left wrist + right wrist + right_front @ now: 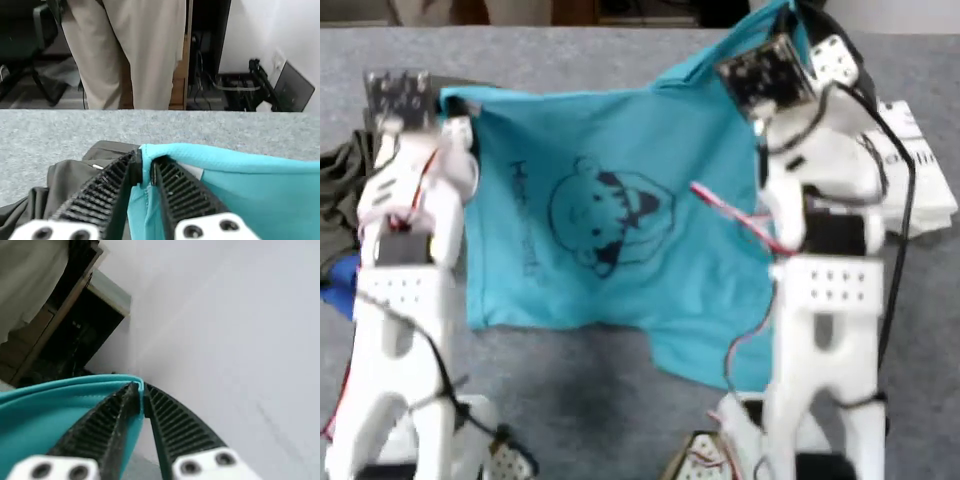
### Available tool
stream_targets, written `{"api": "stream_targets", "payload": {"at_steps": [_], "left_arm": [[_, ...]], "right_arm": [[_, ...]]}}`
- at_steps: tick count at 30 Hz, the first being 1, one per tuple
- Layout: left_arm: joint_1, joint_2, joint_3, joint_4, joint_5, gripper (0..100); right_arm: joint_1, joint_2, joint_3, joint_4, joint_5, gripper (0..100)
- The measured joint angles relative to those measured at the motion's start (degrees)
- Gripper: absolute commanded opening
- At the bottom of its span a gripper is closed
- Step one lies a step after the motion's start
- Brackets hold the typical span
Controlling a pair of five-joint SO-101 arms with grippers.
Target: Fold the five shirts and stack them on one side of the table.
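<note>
While the teal shirt [610, 230] is spread print-up over the middle of the grey table [570, 390], a crumpled dark shirt [340, 175] is seen at the table's left edge, just beside it. The left gripper [145, 167] is clenched on the teal shirt's far left corner, well above the table, with the dark shirt bunched close by. The far right corner is pinched by the right gripper [141, 392], which is held higher, so that this side of the cloth is lifted off the table. Further right, a white folded garment [920, 165] is lying, apparently the start of the stack. The step in hand is judged to be the first fold of the teal shirt; next, both held corners should be carried together toward the near hem and laid down evenly, so that no slack is dragged
</note>
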Motion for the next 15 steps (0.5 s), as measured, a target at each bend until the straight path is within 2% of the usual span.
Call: {"api": "stream_targets", "payload": {"at_steps": [6,15], "left_arm": [[0.0,16.7,-12.75,0.88,0.0,2],[0.0,19.69,-23.21,21.01,0.0,2]], "right_arm": [[0.18,12.75,-10.2,2.64,-4.22,0.5],[0.79,15.91,-20.48,26.81,-5.71,0.5]]}}
